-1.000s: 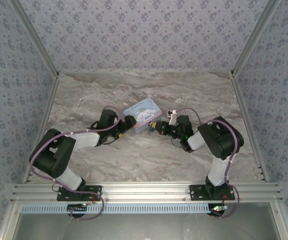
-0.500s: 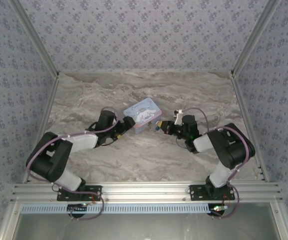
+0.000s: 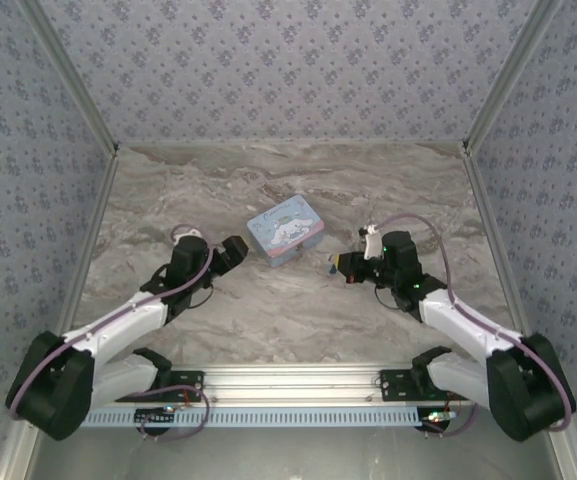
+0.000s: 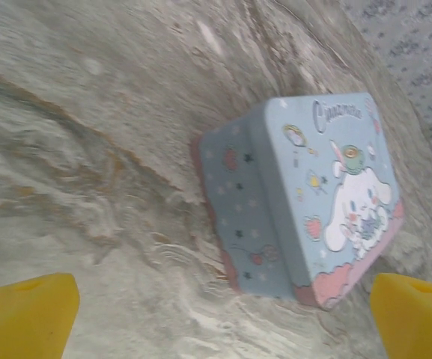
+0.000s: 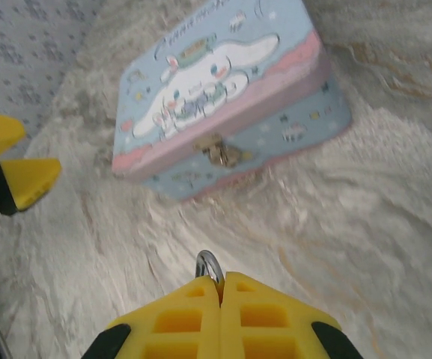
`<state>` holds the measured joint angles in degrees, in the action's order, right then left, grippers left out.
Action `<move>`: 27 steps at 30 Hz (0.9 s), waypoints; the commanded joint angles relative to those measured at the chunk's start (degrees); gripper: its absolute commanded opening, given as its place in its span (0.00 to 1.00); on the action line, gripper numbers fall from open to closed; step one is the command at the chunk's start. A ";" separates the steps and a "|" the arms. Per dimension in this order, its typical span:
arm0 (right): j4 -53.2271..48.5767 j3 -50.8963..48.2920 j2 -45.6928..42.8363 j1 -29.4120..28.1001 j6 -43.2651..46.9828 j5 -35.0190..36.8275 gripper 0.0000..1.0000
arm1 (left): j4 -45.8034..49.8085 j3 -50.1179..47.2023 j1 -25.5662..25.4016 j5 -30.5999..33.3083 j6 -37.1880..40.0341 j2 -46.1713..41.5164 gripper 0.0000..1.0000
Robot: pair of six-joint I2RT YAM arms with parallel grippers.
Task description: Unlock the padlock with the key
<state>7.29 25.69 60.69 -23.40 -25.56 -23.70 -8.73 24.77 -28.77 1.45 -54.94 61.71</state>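
Light-blue cartoon tin point(image 3: 284, 235) at the middle of a marble desk point(image 3: 268, 320). The left gripper point(image 4: 219, 318), jaws wide, faces the tin's left side, apart from it. The right gripper point(image 5: 221, 288), near the tin's front, is pressed closed on a small metal loop point(image 5: 209, 265); whether it belongs to the key or the padlock, I cannot tell.

My right pincer point(image 5: 220, 281) was closed on a small metal loop point(image 5: 209, 265). All below that loop was hidden between my fingers, so I couldn't tell what it belonged to. The fingertips point(image 4: 28, 318) of my left pincer point(image 4: 223, 321) were cut off by the lower edge.
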 commanded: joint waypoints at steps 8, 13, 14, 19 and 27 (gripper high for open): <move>-35.00 9.03 -3.64 -2.08 4.59 -0.38 0.00 | 5.90 -1.73 0.91 7.30 2.79 -5.47 0.99; -35.62 9.24 0.66 -5.56 4.26 3.21 0.00 | 6.11 -2.05 0.91 7.39 2.71 -4.72 0.99; -35.30 9.42 2.04 -6.46 4.12 4.08 0.00 | 6.23 -2.10 0.92 7.40 2.66 -4.67 0.99; -32.24 10.34 8.98 -9.69 3.68 5.53 0.00 | 6.97 -2.19 0.91 7.34 2.51 -5.43 0.99; -27.65 12.60 17.22 -13.23 3.66 5.75 0.00 | 8.62 -2.70 0.91 7.95 2.33 -7.89 0.99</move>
<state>-22.26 36.29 76.47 -35.73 -22.17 -18.79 -1.54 23.03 -28.12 7.88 -53.12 55.33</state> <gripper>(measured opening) 0.059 0.994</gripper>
